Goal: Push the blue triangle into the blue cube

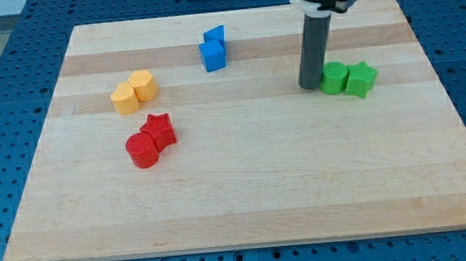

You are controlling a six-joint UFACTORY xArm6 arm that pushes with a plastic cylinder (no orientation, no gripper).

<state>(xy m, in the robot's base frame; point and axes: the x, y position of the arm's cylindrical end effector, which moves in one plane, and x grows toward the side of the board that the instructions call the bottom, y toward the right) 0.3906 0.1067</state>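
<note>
In the single camera view, eight blocks sit in four pairs on the wooden counter [246, 196]: two blue, two yellow, two red, two green.

The blue triangle [215, 35] lies in the upper middle of the frame, touching the blue cube [212, 54] just below it. The pair's long axis runs from the view's top down toward the bottom, leaning slightly left; which way the triangle's point faces I cannot make out.

At the left, the two yellow blocks [133, 92] touch side by side; their shapes are unclear. Below them, a red cylinder [142, 150] touches a red star [160, 130].

At the right, a green rounded block [334, 78] touches a green star [361, 79].

There is no claw, only a dark rod; my tip [309, 86] rests on the counter just left of the green rounded block, touching it or nearly so, well apart from the blue pair.
</note>
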